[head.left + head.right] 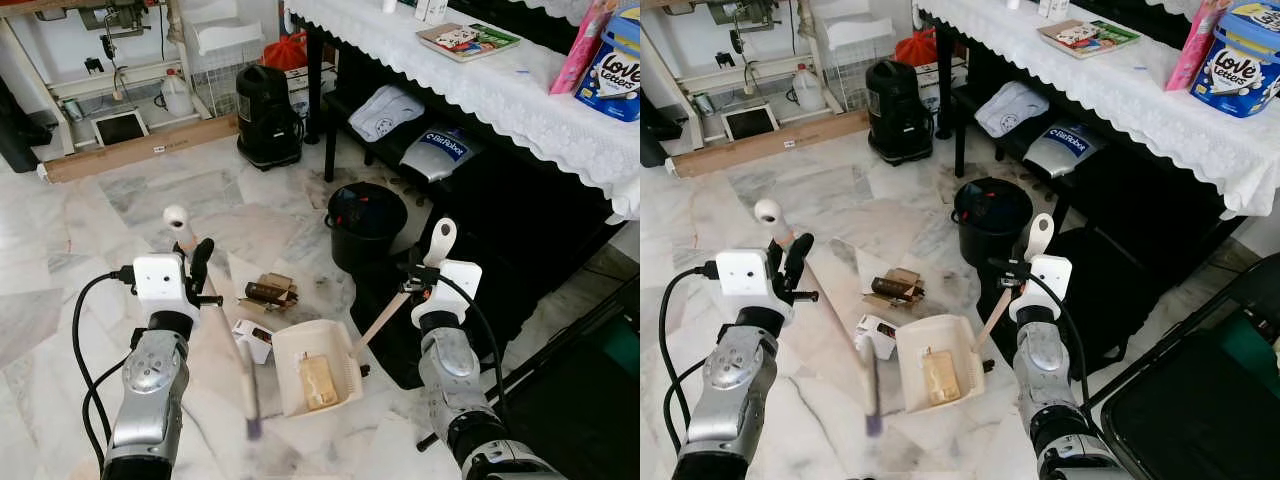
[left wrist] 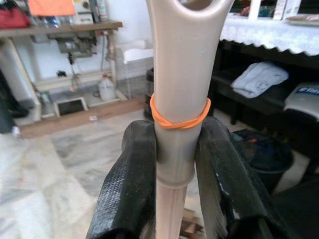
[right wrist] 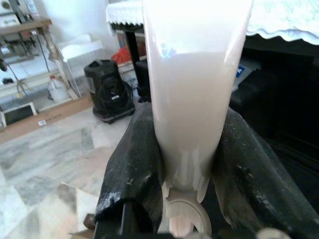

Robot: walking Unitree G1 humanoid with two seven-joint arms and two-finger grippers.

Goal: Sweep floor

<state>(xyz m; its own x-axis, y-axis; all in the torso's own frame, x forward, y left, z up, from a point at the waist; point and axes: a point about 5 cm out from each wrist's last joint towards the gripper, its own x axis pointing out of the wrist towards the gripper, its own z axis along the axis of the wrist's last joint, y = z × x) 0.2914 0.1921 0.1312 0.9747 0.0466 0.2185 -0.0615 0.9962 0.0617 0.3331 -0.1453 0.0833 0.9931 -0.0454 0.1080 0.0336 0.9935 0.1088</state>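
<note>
broom (image 1: pixel 222 325) slants across marble floor (image 1: pixel 90 260), our left gripper (image 2: pixel 175 164) clamped on its handle; dustpan (image 1: pixel 315 368) on floor before us holds yellowish scrap (image 1: pixel 318 381), our right gripper (image 3: pixel 185 164) clamped on its handle; black bin (image 1: pixel 366 224) just beyond.

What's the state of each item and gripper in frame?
Left gripper: shut on beige broom handle.
Right gripper: shut on cream dustpan handle.
Cream plastic dustpan: on the floor, a tan piece of litter inside.
Brown cardboard scraps: loose on the floor, not swept in.
White card: on the floor beside the dustpan.
Black bucket: upright, open.
</note>
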